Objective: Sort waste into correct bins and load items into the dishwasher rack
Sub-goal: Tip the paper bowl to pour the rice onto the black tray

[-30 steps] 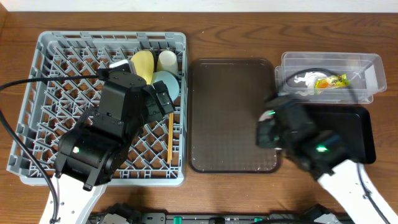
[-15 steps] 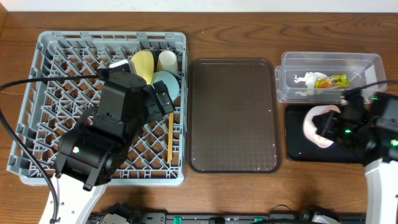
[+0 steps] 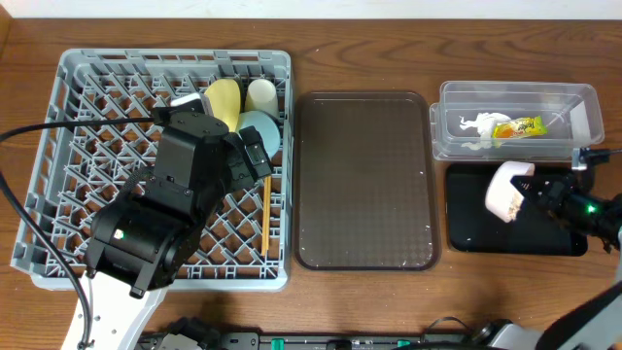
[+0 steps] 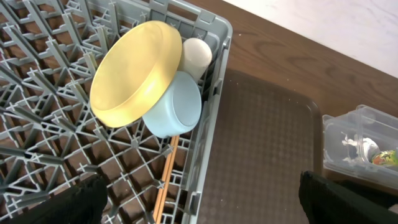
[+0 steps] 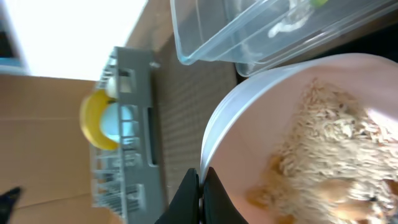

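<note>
1. Pinches the rim of the white bowl [image 3: 505,190] with the right tool [image 5: 200,186], set narrow. The bowl is tilted above the black tray [image 3: 466,228] at 4 o'clock on the tabletop [image 3: 389,49], with pale crumbs [image 5: 323,124] inside.
2. Hangs the left tool [image 4: 199,205] wide over the grey rack [image 3: 97,126] at 9 o'clock.
3. Shows the yellow plate [image 4: 134,74], light blue bowl [image 4: 177,112] and white cup [image 4: 196,55] in the rack's 1 o'clock corner, with the chopsticks [image 4: 165,180] at 6 o'clock of the blue bowl.
4. Shows the napkin [image 3: 476,126] and wrapper [image 3: 517,126] in the clear tub [image 3: 573,97] at 2 o'clock.

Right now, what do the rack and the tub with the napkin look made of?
The rack looks like matte grey moulded plastic, judging by its uniform lattice. The tub looks like glossy clear plastic: the napkin shows through its walls.
</note>
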